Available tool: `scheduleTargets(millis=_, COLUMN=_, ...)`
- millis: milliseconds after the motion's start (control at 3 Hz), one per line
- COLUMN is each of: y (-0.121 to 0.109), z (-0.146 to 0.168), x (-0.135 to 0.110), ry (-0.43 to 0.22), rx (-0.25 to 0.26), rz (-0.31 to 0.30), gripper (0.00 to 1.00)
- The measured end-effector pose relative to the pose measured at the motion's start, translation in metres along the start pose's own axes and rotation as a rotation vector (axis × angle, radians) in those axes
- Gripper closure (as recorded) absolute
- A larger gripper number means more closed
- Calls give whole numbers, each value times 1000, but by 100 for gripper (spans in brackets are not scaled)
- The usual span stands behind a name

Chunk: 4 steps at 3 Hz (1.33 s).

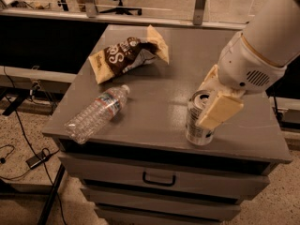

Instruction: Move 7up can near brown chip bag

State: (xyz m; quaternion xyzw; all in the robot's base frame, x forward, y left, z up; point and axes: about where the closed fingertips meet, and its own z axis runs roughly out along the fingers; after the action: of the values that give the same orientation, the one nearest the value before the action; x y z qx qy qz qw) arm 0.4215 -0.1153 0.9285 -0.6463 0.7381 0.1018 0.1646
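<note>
The 7up can (195, 127) is upright near the front right of the grey cabinet top (154, 102), silvery with its pull-tab top showing. My gripper (204, 108) comes in from the right and is closed around the can's upper part. One cream finger (219, 109) lies across the can's front and the other sits behind it. The brown chip bag (125, 55) lies at the back left of the top, well away from the can, dark brown with pale yellow ends.
A clear plastic water bottle (97, 113) lies on its side at the front left of the top. The cabinet has drawers with a handle (159, 179) below. Cables lie on the floor to the left (28, 158). A railing runs behind.
</note>
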Motion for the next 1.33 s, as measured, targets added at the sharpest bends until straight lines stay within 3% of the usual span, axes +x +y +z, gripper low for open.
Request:
scheduleTargets(millis=333, y=0, z=0, x=0, ry=0, rx=0, rz=0, gripper=100)
scheduleTargets(millis=667, y=-26, z=-6, x=-7, ry=14, rx=13, rz=42, gripper=100)
scheduleTargets(millis=1333, y=-126, z=1, x=-35, ry=1, rx=32, rz=162, gripper=100)
